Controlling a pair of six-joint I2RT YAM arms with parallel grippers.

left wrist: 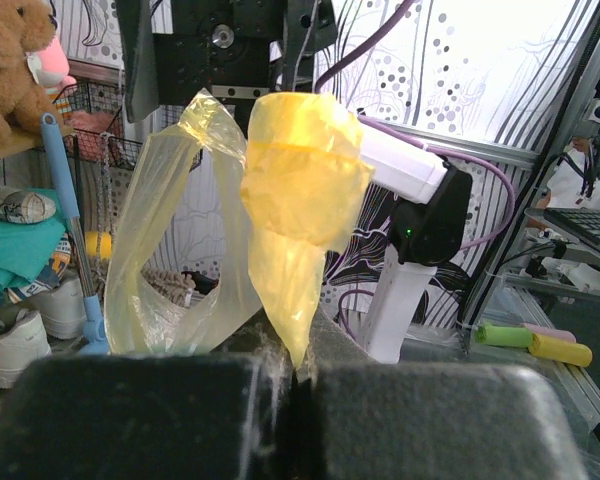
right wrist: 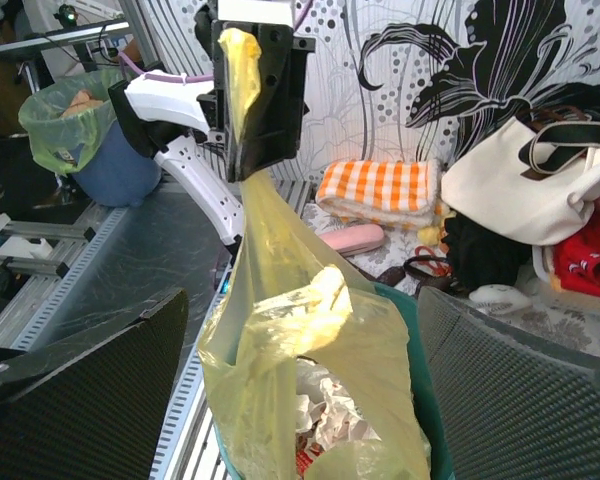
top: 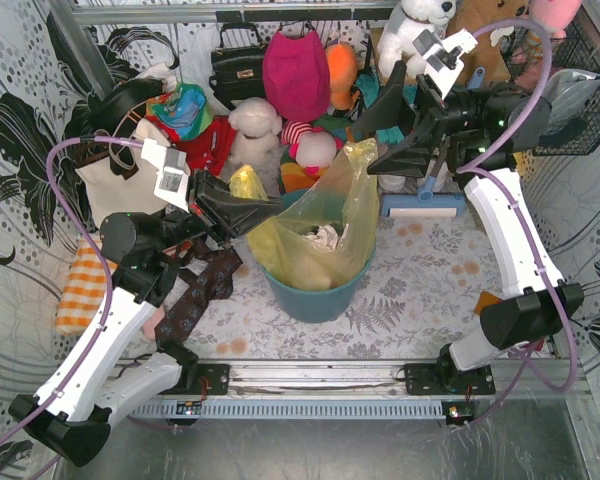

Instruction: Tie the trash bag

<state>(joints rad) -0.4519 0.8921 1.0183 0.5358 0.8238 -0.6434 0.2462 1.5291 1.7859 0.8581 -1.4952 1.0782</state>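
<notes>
The yellow trash bag (top: 315, 235) sits in a round teal bin (top: 315, 298), with crumpled white paper (top: 325, 237) showing inside. My left gripper (top: 260, 205) is shut on the bag's left corner and pulls it up and to the left as a taut strip. In the left wrist view the jaws (left wrist: 298, 375) pinch the tip of that yellow plastic (left wrist: 300, 200). My right gripper (top: 365, 140) is open beside the bag's raised right flap (top: 358, 165). In the right wrist view its fingers (right wrist: 80, 390) are spread wide on either side of the bag's mouth (right wrist: 310, 340) and hold nothing.
A cream tote bag (top: 120, 185) and an orange checked cloth (top: 80, 285) lie at the left. A brown patterned cloth (top: 200, 290) is next to the bin. Plush toys (top: 255, 125), a pink bag (top: 295, 70) and a black handbag (top: 235, 65) crowd the back. A brush (top: 420, 205) lies behind the bin to the right.
</notes>
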